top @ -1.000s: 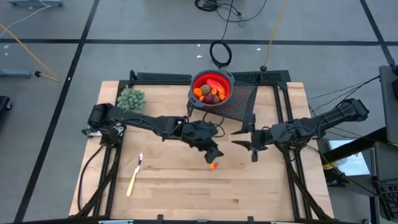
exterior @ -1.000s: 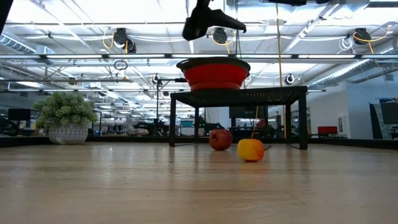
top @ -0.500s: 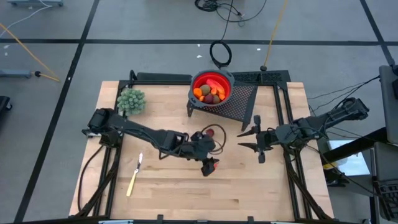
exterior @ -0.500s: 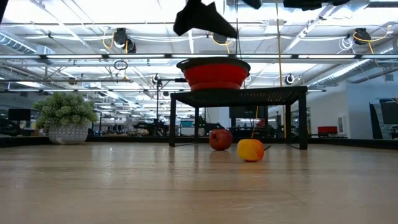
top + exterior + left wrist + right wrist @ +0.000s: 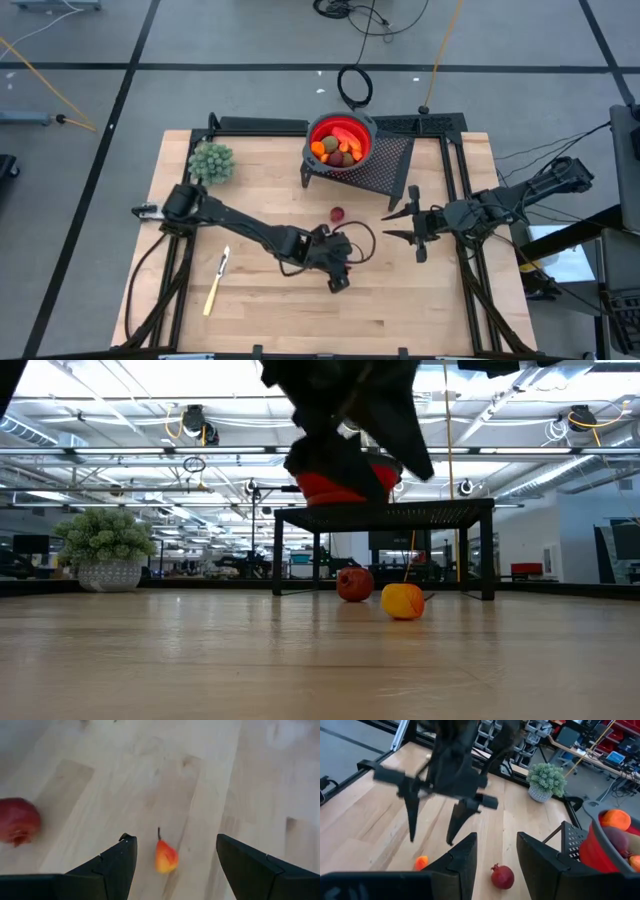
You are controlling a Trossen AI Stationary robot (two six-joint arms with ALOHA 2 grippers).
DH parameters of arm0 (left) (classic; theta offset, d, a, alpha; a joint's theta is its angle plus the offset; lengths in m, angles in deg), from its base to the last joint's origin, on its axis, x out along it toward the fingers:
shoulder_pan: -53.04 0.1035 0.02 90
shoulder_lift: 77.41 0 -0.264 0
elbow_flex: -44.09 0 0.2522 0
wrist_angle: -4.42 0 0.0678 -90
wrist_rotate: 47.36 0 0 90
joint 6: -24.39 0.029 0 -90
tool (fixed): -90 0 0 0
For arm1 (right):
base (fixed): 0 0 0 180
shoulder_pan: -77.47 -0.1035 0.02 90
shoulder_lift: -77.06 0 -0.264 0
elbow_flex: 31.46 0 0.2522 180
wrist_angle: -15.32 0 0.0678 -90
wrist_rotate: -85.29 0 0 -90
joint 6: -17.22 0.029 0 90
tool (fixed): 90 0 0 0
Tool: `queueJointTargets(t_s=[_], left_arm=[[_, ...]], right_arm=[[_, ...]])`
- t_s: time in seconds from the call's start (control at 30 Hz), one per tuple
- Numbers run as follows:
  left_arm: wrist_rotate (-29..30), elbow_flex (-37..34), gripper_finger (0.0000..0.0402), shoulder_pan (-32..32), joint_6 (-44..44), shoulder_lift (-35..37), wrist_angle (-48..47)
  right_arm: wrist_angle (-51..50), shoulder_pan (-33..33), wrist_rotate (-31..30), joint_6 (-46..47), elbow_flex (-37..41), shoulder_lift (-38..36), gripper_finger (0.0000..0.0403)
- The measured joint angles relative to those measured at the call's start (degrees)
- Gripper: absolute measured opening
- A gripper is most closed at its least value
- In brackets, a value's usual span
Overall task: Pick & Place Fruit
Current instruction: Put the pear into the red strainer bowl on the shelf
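The small orange-yellow pear-shaped fruit [image 5: 165,856] lies loose on the desk [image 5: 260,305], stem up in the left wrist view, framed between the left gripper [image 5: 175,865]'s two fingers with clear wood on either side: jaws wide, holding nothing. In the high view that fruit is covered by the gripper head [image 5: 338,278]. The dark red ball [image 5: 337,213] sits on the desk just in front of the black mesh stand [image 5: 385,165], apart from the pear-shaped piece; in the low view the two [image 5: 354,584] [image 5: 403,601] stand near each other. The remaining fruit [image 5: 338,148] is piled in the red bowl [image 5: 340,125] on the stand.

Change from one second earlier: the left arm has swung toward the desk's near edge and lowered over the pear-shaped fruit, uncovering the red ball, which the arm hid then. In the low view the gripper now fills the upper centre and masks most of the bowl.

The right gripper [image 5: 411,228] hovers right of the ball, jaws partly apart, empty; it has barely shifted in the last half second.

The left fingertips are still well above the desk. The green clump [image 5: 211,160] and yellow-handled knife [image 5: 215,285] rest on the left side, unmoved.
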Motion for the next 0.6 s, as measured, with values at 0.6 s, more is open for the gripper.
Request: queueJointTargets(t_s=[0.6], left_arm=[[0.37,0.02,0.0273,-1.55,-1.01,-10.08,3.83]], right_arm=[[-0.26,-0.01,0.2,0.92,0.0,0.05,0.013]])
